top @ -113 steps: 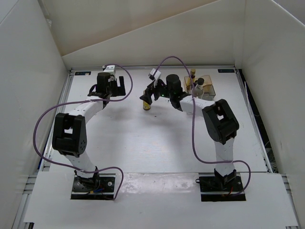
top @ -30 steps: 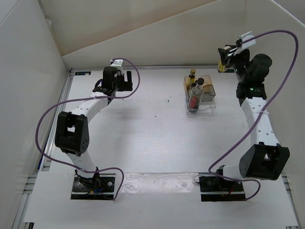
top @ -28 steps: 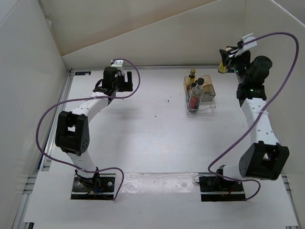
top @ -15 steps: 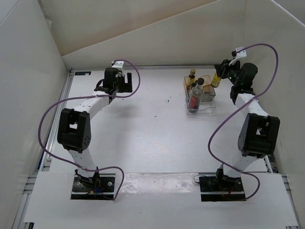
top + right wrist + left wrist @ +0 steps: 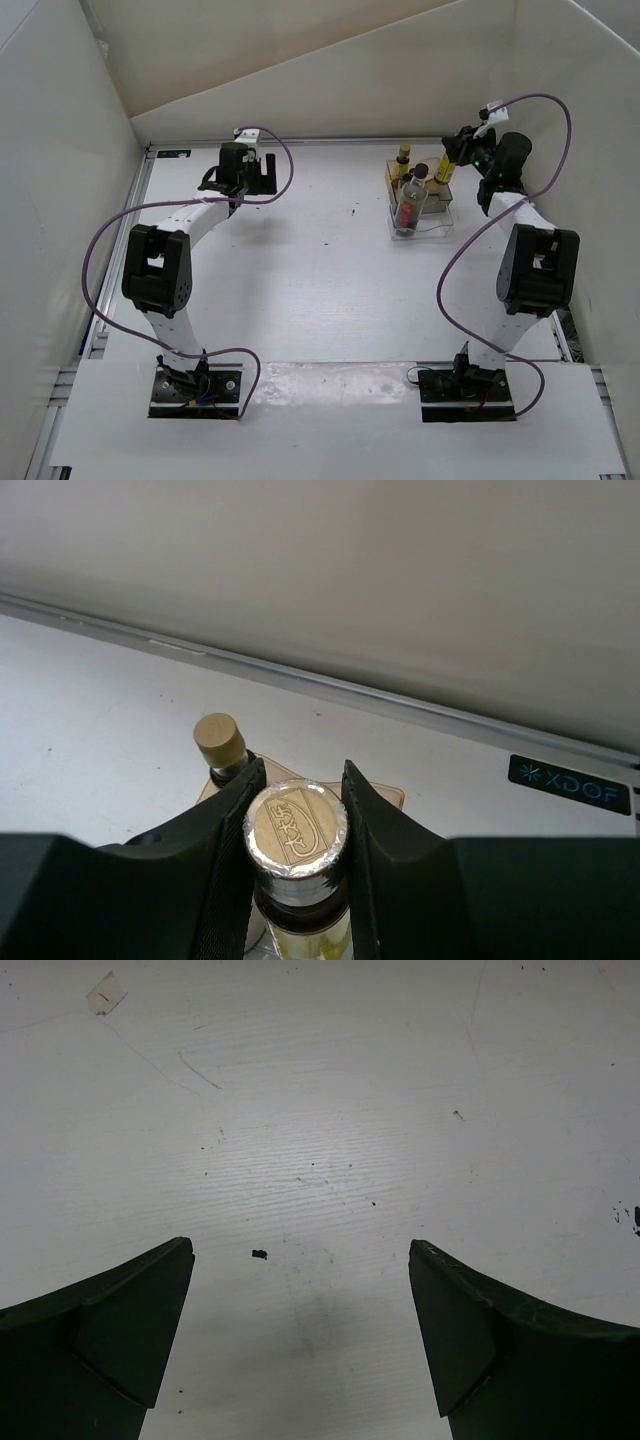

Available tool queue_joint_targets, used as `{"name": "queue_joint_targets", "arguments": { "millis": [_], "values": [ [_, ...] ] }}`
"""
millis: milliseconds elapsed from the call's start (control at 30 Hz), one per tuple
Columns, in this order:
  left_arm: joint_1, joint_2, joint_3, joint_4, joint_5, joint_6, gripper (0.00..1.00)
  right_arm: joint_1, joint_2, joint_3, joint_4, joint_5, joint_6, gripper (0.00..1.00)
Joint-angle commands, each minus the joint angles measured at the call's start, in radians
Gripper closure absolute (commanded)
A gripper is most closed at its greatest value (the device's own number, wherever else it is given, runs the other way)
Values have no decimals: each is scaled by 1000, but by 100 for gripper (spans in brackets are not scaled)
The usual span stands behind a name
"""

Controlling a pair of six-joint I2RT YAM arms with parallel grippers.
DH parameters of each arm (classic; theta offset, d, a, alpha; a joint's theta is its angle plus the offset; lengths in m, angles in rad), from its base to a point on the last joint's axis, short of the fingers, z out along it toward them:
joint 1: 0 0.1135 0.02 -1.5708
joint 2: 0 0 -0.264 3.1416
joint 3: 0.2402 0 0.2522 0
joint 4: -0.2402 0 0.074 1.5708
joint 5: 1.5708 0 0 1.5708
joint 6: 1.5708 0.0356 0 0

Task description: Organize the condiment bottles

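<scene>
From above I count four bottles: a yellow bottle (image 5: 404,157), a black-capped bottle (image 5: 421,174) and a red-labelled bottle (image 5: 407,210) sit in the one clear box (image 5: 436,226), and a second yellow bottle (image 5: 446,168) hangs upright at its far right corner, held by the right gripper (image 5: 456,150). At the left wrist, the left gripper (image 5: 300,1335) has both fingers wide apart over the table (image 5: 330,1110). At the right wrist, two fingers clamp the foil-capped neck, with one tan cap just behind.

Upper right, we see three clustered: tan-capped amber bottle (image 5: 404,156), whitish bottle (image 5: 421,175), dark-capped bottle (image 5: 407,208); foil-capped amber bottle (image 5: 446,168) upright beside them.
</scene>
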Motion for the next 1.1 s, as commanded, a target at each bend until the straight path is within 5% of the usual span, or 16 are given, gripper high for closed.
{"name": "queue_joint_targets", "arguments": {
  "millis": [0,1067],
  "values": [
    [3,0,42,6,0,-7,0,-7,42,98,83,-21,23,100],
    [0,115,167,-40,-9,-1,0,8,399,449,-28,-78,50,100]
  ]
}}
